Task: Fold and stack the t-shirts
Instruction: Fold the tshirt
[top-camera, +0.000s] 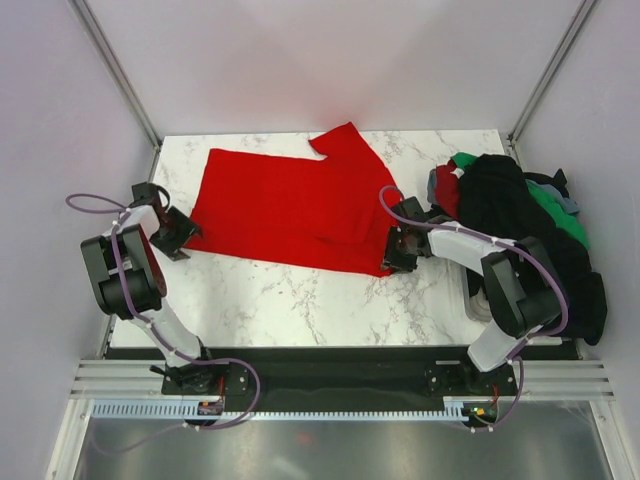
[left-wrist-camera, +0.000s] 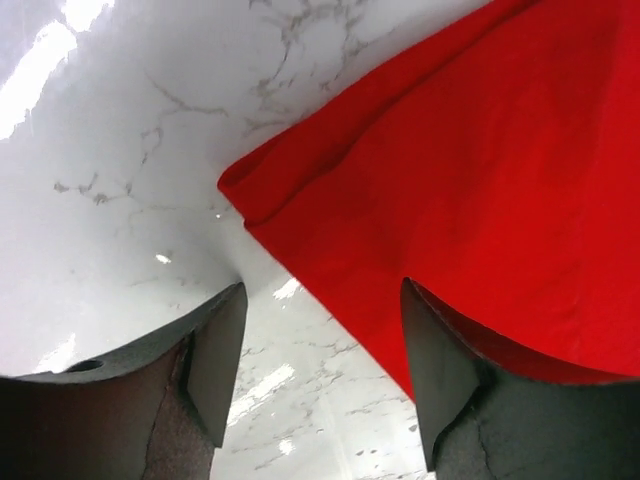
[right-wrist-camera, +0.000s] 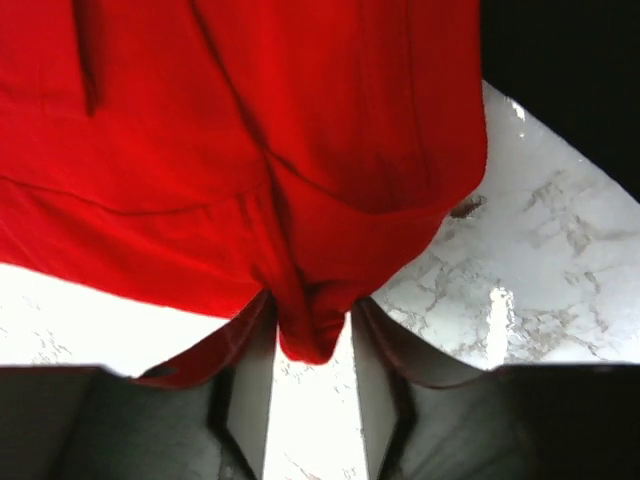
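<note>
The red t-shirt (top-camera: 290, 205) is lying spread flat on the marble table (top-camera: 300, 305). Its long axis is running roughly from 9 o'clock to 3 o'clock, dipping a little toward the near edge on the 3 o'clock side. One sleeve is poking out toward 12 or 1 o'clock. The other shirts (top-camera: 520, 215), black, green and greyish among them, are sitting in a heap at the table's 3 o'clock edge.

The right gripper (top-camera: 395, 255) is sitting at the shirt's near corner on the 3 o'clock end, with the body of the cloth lying away from it toward 10 o'clock. In its wrist view a bunched nub of red fabric is sitting between the fingers, and both of them seem to be pressing on it. I am reading that as a pinch on the corner, though I cannot tell how firm it is.

The left gripper (top-camera: 185, 235) is hanging low at the opposite end. Its jaws are standing apart over the shirt's edge, holding nothing. The folded corner of the shirt is lying just ahead of it, toward 1 or 2 o'clock, and the hem is running past its right finger.

Each arm is nearest to its own end of the near hem. For any lift along that hem, I would say the left one needs to go in at the corner and close before the cloth can rise evenly.
</note>
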